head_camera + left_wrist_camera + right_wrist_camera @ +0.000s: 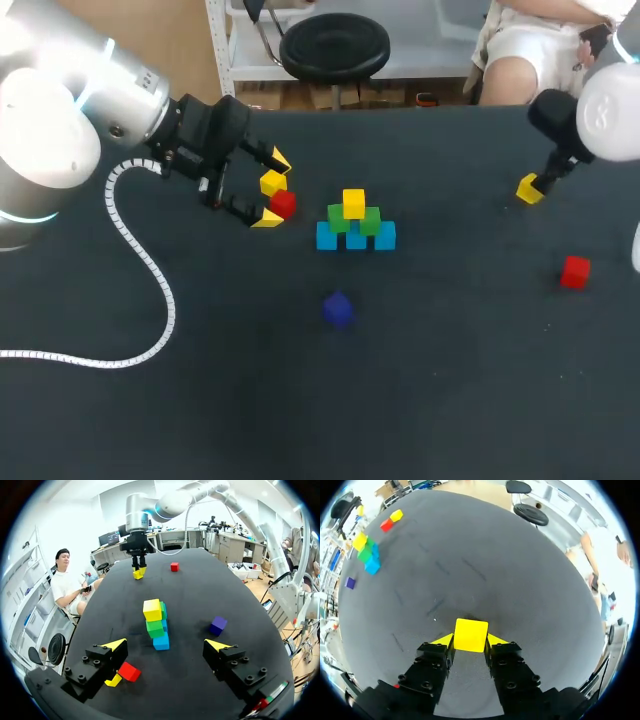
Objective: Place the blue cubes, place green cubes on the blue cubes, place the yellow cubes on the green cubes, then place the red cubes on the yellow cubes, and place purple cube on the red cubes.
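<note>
Purple cube lies nearest you; lone red cube to the rt; mid-table pyramid: 3 blue, 2 green, 1 yellow on top; your left gripper gapes wide, w/ a loose yellow cube & second red cube between its fingers; far rt, your right gripper is clamped on another yellow cube.

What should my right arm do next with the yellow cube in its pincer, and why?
Probably lift the right pincer and carry the held yellow cube toward the stack. Both fingers press that cube from two sides, the green cubes carry only one stacked yellow cube, and the left pincer stands open, holding nothing.
</note>
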Robot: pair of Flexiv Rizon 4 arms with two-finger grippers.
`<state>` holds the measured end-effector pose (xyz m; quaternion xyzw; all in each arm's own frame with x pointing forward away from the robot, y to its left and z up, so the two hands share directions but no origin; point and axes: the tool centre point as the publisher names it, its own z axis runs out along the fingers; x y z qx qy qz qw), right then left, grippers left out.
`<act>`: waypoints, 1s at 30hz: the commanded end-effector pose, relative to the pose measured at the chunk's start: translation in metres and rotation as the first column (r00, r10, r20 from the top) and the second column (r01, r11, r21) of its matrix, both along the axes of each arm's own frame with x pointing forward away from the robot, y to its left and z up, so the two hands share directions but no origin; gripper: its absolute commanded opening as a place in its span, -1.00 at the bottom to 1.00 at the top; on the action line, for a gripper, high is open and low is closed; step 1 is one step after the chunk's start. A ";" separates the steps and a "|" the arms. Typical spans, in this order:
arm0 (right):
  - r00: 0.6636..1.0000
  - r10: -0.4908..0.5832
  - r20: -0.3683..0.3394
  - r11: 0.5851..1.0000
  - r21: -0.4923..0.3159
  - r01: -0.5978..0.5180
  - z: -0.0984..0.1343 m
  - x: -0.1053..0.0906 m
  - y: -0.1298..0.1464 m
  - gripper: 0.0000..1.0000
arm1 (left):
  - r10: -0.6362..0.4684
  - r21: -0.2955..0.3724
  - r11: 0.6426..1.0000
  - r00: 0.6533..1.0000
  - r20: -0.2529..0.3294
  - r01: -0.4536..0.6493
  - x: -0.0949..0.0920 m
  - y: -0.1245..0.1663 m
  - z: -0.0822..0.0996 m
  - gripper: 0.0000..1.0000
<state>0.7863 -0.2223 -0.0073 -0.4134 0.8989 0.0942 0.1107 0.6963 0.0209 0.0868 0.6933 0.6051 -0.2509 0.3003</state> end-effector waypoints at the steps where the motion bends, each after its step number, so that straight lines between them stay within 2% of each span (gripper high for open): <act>1: 0.996 0.076 0.055 0.996 0.034 -0.078 0.012 -0.009 0.001 -1.00 | -0.002 0.006 1.000 1.000 -0.005 0.002 0.002 -0.001 0.001 1.00; 5: 0.965 0.220 0.144 0.973 0.044 -0.228 0.026 -0.018 0.010 -1.00 | -0.002 0.006 1.000 1.000 -0.005 0.002 0.002 -0.001 0.001 1.00; 8: 0.940 0.295 0.172 0.952 0.032 -0.304 0.031 -0.025 0.017 -1.00 | -0.002 0.006 1.000 1.000 -0.005 0.002 0.002 -0.001 0.001 1.00; 16: 0.897 0.383 0.223 0.916 0.036 -0.400 0.045 -0.040 0.029 -1.00 | -0.002 0.006 1.000 1.000 -0.005 0.002 0.002 -0.001 0.001 1.00; 22: 0.858 0.460 0.230 0.874 0.054 -0.483 0.060 -0.050 0.038 -1.00 | -0.002 0.006 1.000 1.000 -0.005 0.002 0.002 -0.001 0.001 1.00; 30: 0.757 0.625 0.190 0.766 0.033 -0.641 0.074 -0.070 0.057 -1.00 | -0.002 0.006 1.000 1.000 -0.005 0.002 0.002 -0.001 0.001 1.00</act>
